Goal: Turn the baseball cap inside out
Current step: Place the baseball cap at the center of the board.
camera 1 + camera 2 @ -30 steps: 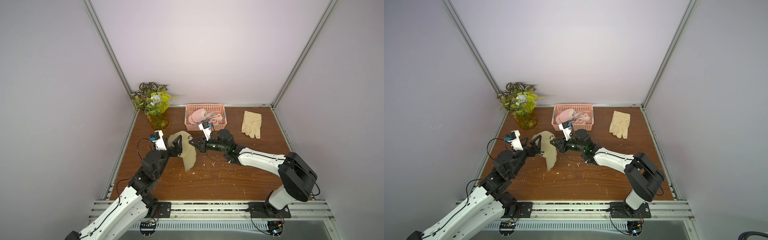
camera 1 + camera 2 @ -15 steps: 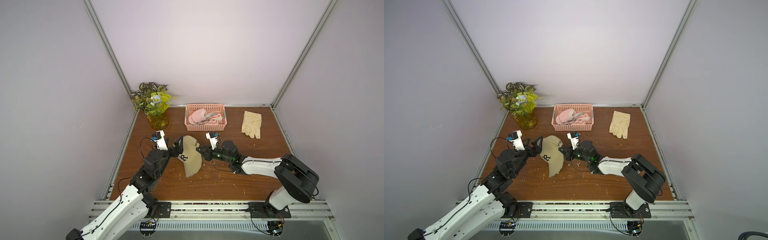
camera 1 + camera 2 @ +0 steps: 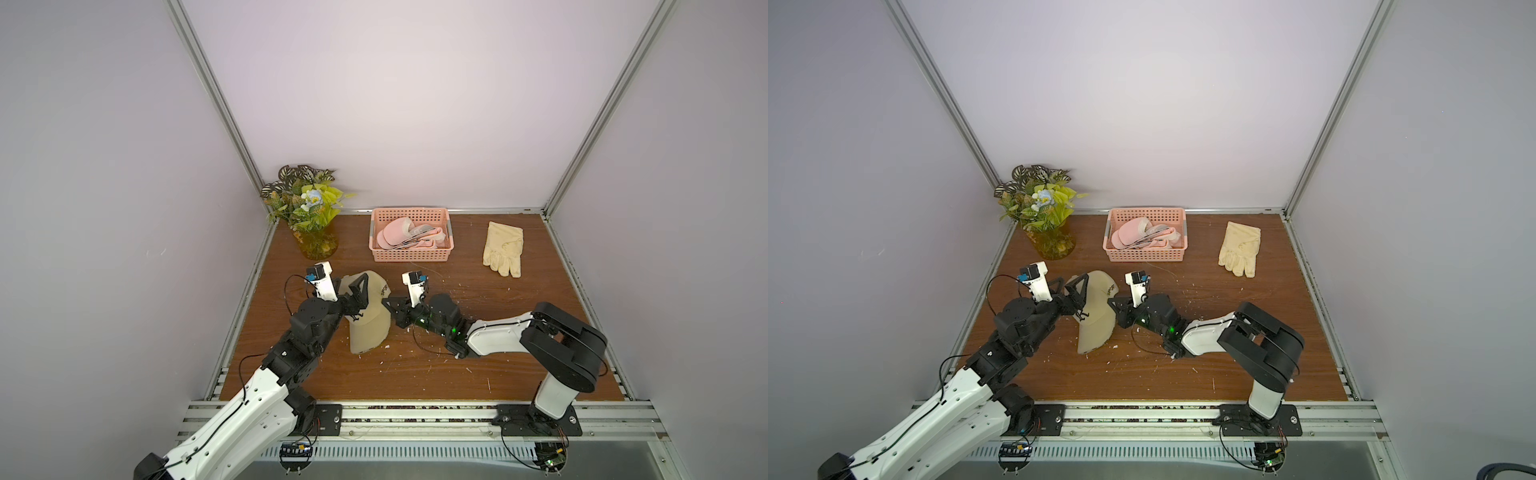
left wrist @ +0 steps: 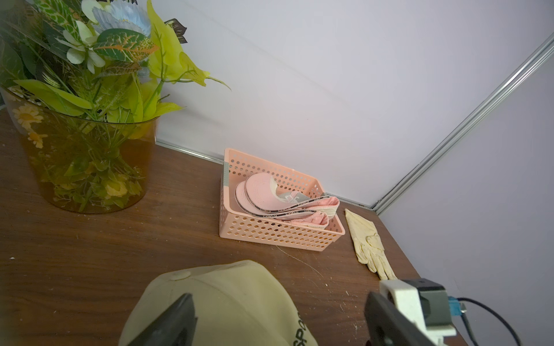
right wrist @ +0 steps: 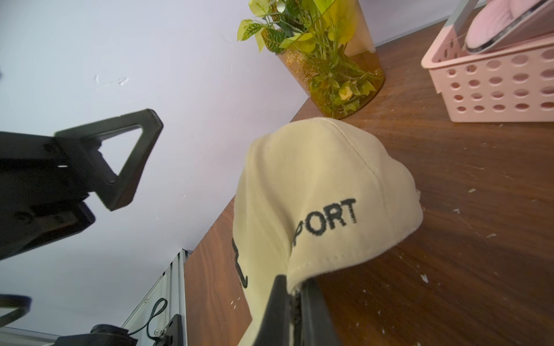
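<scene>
The cap, beige with black "SPORT" lettering, is in front of the basket and offset toward its plant side. Its crown is nearer the basket and its brim points away from it. The outer face and top button show in the left wrist view, so it is not yet reversed. The right gripper is clamped on the cap's lower edge beside the lettering; the right wrist view shows fabric pinched between its closed jaws. The left gripper is released, jaws spread wide, on the side of the cap away from the right gripper. Both top views show it overlapping the crown. Contact with the fabric cannot be confirmed. A glove lies beside the basket, opposite the plant. Slippers lie inside the basket.
</scene>
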`<state>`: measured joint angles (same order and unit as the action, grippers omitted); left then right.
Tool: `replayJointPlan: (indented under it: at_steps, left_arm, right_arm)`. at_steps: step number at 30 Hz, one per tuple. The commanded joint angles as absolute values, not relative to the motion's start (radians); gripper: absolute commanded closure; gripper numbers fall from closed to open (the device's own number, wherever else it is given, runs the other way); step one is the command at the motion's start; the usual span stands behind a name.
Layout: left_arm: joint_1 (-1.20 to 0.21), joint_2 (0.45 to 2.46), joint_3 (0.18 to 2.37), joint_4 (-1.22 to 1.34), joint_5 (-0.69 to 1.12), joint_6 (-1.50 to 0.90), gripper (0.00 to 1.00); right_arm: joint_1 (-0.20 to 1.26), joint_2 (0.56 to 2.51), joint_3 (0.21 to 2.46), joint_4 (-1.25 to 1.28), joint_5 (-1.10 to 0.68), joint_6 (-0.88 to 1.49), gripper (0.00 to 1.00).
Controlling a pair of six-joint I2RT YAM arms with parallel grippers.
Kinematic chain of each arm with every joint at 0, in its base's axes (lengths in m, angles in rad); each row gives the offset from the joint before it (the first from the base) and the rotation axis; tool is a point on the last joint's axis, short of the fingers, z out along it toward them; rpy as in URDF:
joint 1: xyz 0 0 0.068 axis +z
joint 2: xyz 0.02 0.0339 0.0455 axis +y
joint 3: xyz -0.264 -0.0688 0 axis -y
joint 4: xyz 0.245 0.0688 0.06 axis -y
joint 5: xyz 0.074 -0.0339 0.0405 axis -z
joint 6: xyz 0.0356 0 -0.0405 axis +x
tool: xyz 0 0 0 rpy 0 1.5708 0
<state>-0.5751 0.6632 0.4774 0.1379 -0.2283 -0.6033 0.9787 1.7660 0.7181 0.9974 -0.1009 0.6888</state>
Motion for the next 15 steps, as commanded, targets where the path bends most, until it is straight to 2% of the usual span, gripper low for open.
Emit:
replayJointPlan:
  at_steps: [1, 9, 11, 15]
  left_arm:
    - [-0.565, 0.652, 0.470, 0.145, -0.221, -0.614, 0.11]
    - [-0.563, 0.659, 0.471, 0.143, -0.213, -0.614, 0.10]
    - [-0.563, 0.660, 0.471, 0.142, -0.210, -0.614, 0.11]
    - [-0.562, 0.666, 0.472, 0.140, -0.206, -0.609, 0.10]
  right_arm:
    - [1.010, 1.812, 0.766, 1.001, -0.069, 0.690, 1.00]
    - [1.042, 1.891, 0.822, 0.974, -0.031, 0.696, 0.97]
    - [1.045, 1.901, 0.822, 0.976, -0.034, 0.699, 0.85]
    - [1.046, 1.889, 0.814, 0.959, -0.021, 0.679, 0.48]
